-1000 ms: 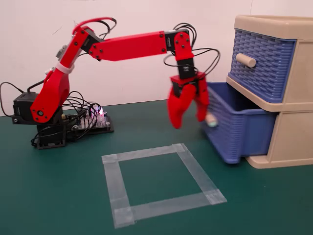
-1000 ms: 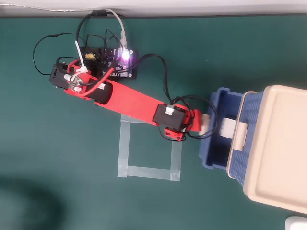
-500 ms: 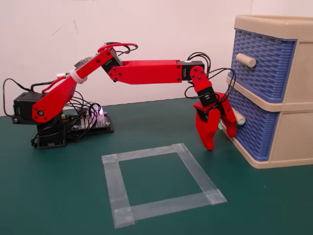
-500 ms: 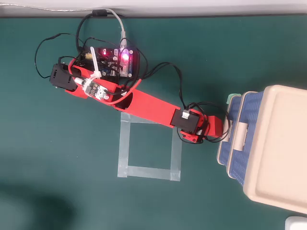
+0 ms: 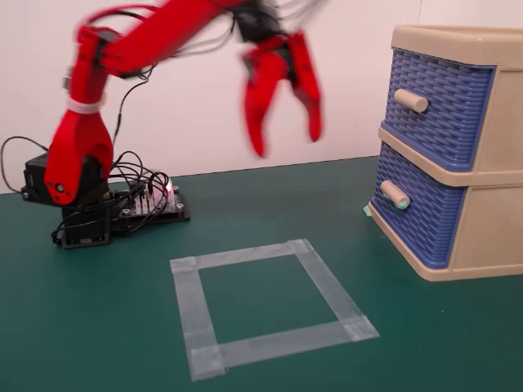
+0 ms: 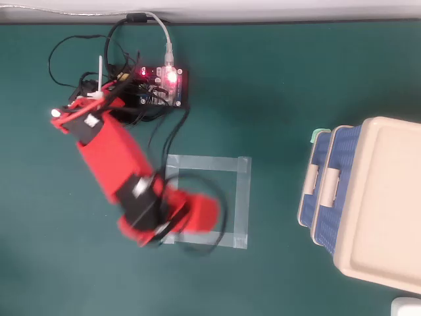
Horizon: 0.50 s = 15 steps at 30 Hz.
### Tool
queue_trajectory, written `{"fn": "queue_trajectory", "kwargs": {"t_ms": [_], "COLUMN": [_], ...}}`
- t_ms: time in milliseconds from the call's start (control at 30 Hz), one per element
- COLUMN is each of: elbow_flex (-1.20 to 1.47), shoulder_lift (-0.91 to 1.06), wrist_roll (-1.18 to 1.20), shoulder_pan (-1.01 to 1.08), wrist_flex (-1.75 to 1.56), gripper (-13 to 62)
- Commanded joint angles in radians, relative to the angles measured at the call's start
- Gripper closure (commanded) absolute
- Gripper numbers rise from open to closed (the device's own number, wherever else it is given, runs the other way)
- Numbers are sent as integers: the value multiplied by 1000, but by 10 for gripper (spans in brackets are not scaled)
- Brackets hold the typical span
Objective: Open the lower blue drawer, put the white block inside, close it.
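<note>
Green table [image 5: 98, 327] with tape square [image 5: 270, 306], cabinet [image 5: 490, 237], circuit board [image 6: 164, 85].

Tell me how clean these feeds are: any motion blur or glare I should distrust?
Fixed view: the red arm and end effector are smeared by motion blur, while the lower blue drawer stays sharp. Overhead view: the arm is blurred too, the end effector indistinct; the board's LED blooms; lighting is even.

Lower blue drawer [image 5: 417, 212] shut, green-tipped handle.
</note>
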Motion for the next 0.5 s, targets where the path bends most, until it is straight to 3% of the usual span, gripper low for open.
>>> {"fn": "queue_trajectory", "kwargs": {"t_ms": [0,200,300,467], "elbow_flex": [143,913,1295,1721], "shoulder_lift": [130,474,699,831], "wrist_roll": [-250,-732,-810,-808], "shoulder_pan": [189,601,637,649], "wrist_flex": [44,-169,-367,-609], "gripper": [163,164,163,163]}}
